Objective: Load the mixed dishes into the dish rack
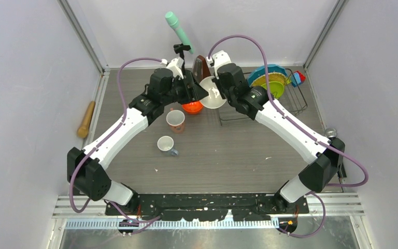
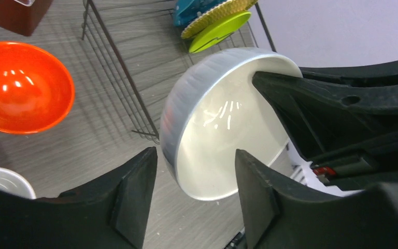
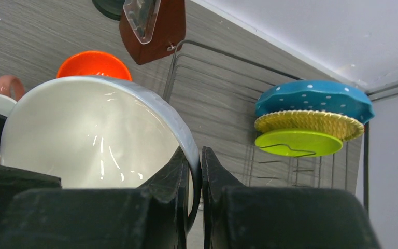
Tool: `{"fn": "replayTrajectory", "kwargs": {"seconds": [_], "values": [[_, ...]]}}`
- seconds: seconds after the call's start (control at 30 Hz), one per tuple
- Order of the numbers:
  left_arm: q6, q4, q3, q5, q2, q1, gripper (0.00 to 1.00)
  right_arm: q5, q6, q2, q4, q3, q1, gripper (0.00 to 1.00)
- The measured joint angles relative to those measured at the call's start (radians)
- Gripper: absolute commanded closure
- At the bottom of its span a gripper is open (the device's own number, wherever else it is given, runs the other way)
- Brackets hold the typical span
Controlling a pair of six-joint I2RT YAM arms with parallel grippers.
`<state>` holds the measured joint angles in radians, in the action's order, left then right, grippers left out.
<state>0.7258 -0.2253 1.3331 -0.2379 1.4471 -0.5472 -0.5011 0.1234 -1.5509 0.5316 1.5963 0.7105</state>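
Right gripper [image 3: 194, 155] is pinched tight on the rim of the white bowl [image 3: 93, 140], which is held tilted at the left edge of the dish rack [image 1: 299, 101]. Left gripper [image 2: 196, 155] has its jaws apart, straddling the bowl's wall; contact unclear. Teal plate [image 1: 267, 70] and lime-green plate [image 1: 279, 89] stand in the rack's far right. Orange bowl [image 1: 192, 107], pinkish mug [image 1: 175, 120] and small mug [image 1: 166, 144] sit on the tabletop [image 1: 228, 155], left of the rack.

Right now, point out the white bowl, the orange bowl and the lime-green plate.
white bowl [image 2: 212, 129], left wrist view, inner wall.
orange bowl [image 2: 23, 88], left wrist view, inside middle.
lime-green plate [image 3: 300, 138], right wrist view, flat face.
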Motion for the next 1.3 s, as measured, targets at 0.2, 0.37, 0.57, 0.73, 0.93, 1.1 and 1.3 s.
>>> {"fn": "replayTrajectory", "kwargs": {"seconds": [0.2, 0.37, 0.57, 0.73, 0.93, 1.1, 1.3], "values": [[-0.012, -0.014, 0.0, 0.056, 0.019, -0.009, 0.81, -0.007, -0.068, 0.004, 0.023, -0.018, 0.01, 1.0], [-0.044, -0.026, 0.0, 0.079, 0.024, -0.01, 1.0, 0.004, -0.082, 0.016, 0.027, -0.021, 0.01, 0.72], [-0.059, -0.071, 0.0, 0.095, 0.051, -0.013, 1.0, 0.108, -0.147, 0.08, 0.006, -0.034, 0.014, 0.26], [-0.066, -0.085, 0.0, 0.062, 0.051, 0.014, 1.0, 0.297, -0.233, 0.171, -0.008, -0.061, -0.056, 0.17], [-0.026, -0.053, -0.031, -0.054, 0.035, 0.095, 1.0, 0.568, -0.463, 0.224, -0.034, -0.095, -0.239, 0.05], [0.012, -0.045, -0.036, -0.126, 0.016, 0.133, 1.0, 0.711, -0.632, 0.25, -0.11, -0.174, -0.276, 0.02], [0.056, -0.024, -0.053, -0.18, -0.034, 0.137, 1.0, 0.8, -0.778, 0.319, -0.236, -0.285, -0.273, 0.0]]}}
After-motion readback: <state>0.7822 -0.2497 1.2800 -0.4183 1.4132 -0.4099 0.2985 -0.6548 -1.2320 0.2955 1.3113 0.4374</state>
